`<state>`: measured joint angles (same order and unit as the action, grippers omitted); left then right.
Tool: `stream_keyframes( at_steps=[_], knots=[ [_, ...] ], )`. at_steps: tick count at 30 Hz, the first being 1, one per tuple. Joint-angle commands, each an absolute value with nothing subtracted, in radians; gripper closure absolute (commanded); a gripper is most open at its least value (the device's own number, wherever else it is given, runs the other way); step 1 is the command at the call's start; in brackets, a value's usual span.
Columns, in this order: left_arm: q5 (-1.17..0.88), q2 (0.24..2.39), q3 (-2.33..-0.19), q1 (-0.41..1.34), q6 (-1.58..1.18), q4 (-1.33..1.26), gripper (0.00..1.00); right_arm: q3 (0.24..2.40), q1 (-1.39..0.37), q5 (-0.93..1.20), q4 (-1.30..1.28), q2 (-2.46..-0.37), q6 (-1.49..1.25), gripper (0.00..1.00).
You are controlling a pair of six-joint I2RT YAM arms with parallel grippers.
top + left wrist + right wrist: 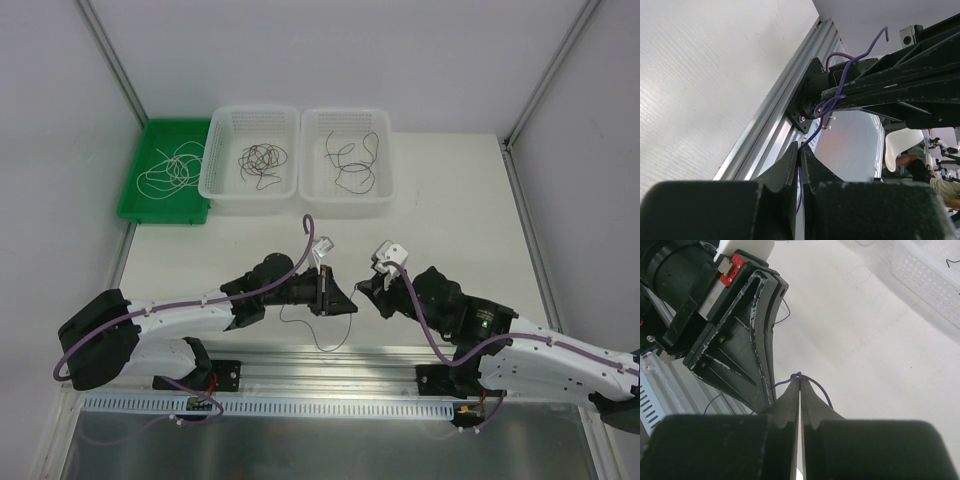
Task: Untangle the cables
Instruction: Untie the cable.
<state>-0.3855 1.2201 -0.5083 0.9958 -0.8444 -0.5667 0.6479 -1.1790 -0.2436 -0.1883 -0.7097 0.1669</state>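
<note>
Pinching one thin cable [812,380], we have left gripper [350,303] and right gripper [362,290] both clamped on it, tip to tip beyond the rail [330,358]; slack droops railward, nearer our left arm.

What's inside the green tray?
A thin whitish cable, curled in loose loops on the floor of the green tray. Nothing else shows inside. The white basket beside it overlaps the tray's right edge, so that strip is hidden.
</note>
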Motion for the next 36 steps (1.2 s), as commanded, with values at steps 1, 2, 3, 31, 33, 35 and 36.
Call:
stream_keyframes(
  at_steps=[1, 2, 3, 31, 33, 35, 36],
  knots=[
    [-0.407, 1.218, -0.531, 0.985, -0.87, -0.591, 1.0, 0.646, -1.181, -0.266, -0.153, -0.678, 0.186, 0.99],
    [-0.408, 1.219, -0.534, 0.986, -0.87, -0.591, 1.0, 0.644, -1.181, -0.256, -0.155, -0.681, 0.193, 0.99],
    [-0.408, 1.218, -0.538, 0.985, -0.87, -0.588, 1.0, 0.646, -1.183, -0.247, -0.158, -0.684, 0.196, 0.99],
    [-0.396, 1.114, -0.586, 0.93, -0.72, -0.486, 1.0, 0.676, -1.267, -0.222, -0.166, -0.838, 0.235, 0.99],
    [-0.432, 1.112, -0.594, 0.931, -0.675, -0.482, 1.0, 0.681, -1.262, -0.253, -0.166, -0.847, 0.224, 0.99],
    [-0.459, 1.124, -0.603, 0.933, -0.661, -0.479, 1.0, 0.686, -1.264, -0.268, -0.169, -0.851, 0.222, 0.99],
    [-0.48, 1.13, -0.604, 0.933, -0.652, -0.479, 1.0, 0.687, -1.261, -0.267, -0.166, -0.85, 0.219, 0.99]
  ],
)
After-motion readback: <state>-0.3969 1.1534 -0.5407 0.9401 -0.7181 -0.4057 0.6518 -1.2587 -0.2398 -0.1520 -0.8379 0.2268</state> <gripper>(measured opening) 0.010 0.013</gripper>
